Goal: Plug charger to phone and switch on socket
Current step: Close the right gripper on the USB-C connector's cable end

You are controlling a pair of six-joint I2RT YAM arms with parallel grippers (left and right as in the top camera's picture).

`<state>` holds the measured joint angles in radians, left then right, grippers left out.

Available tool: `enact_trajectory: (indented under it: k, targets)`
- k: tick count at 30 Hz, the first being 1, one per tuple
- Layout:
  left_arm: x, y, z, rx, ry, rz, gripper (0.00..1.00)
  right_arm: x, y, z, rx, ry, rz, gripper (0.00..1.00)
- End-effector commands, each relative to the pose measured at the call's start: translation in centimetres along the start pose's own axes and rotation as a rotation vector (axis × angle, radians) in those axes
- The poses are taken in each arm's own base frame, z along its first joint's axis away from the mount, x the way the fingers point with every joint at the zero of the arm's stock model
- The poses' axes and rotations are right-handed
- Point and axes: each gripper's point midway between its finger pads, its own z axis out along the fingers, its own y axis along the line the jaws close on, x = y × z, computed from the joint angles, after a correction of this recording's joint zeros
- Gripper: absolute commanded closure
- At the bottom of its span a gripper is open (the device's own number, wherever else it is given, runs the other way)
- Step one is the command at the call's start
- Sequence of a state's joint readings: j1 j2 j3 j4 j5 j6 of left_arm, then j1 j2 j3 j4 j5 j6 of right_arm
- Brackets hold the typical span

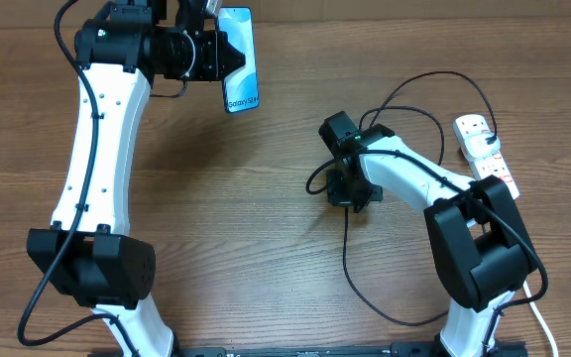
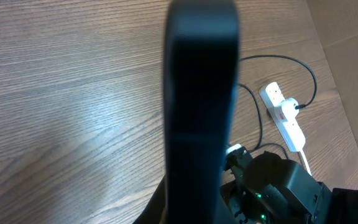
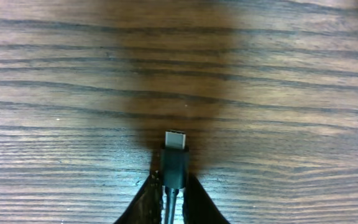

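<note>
You are mid-plugging: left gripper (image 1: 221, 50) clasps the phone (image 1: 241, 79); right gripper (image 3: 173, 196) pinches the charger (image 3: 174, 162) tip; next, bring tip and phone port into line

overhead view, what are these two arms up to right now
The left gripper holds the phone up, screen lit. The right gripper pinches the charger between its fingers, just behind the tip, down at the table. They are well apart, so nothing is plugged into the phone yet. The socket lies at the right.
</note>
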<state>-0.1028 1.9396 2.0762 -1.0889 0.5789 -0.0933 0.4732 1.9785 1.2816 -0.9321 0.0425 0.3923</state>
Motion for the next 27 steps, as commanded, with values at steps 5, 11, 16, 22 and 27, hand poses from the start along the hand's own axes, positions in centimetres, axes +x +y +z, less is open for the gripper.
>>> enact_trajectory:
  k: [5,11,16,22,27]
  targets:
    - [-0.41,-0.66,-0.31,0.019,-0.014,0.029,0.96,1.22,-1.90,2.06,0.088,0.038,0.003,0.89]
    - [-0.41,-0.66,-0.31,0.019,-0.014,0.023,0.96,1.21,-1.89,2.06,0.088,0.038,0.003,0.91]
    - [-0.48,-0.67,-0.31,0.020,-0.016,0.025,0.96,1.21,-1.89,2.06,0.087,0.038,0.003,0.91]
    - [-0.49,-0.67,-0.31,0.020,-0.017,0.025,0.96,1.18,-1.88,2.04,0.087,0.037,0.003,0.91]
    - [-0.51,-0.67,-0.31,0.020,-0.018,0.026,0.96,1.25,-1.90,2.03,0.088,0.040,0.003,0.85]
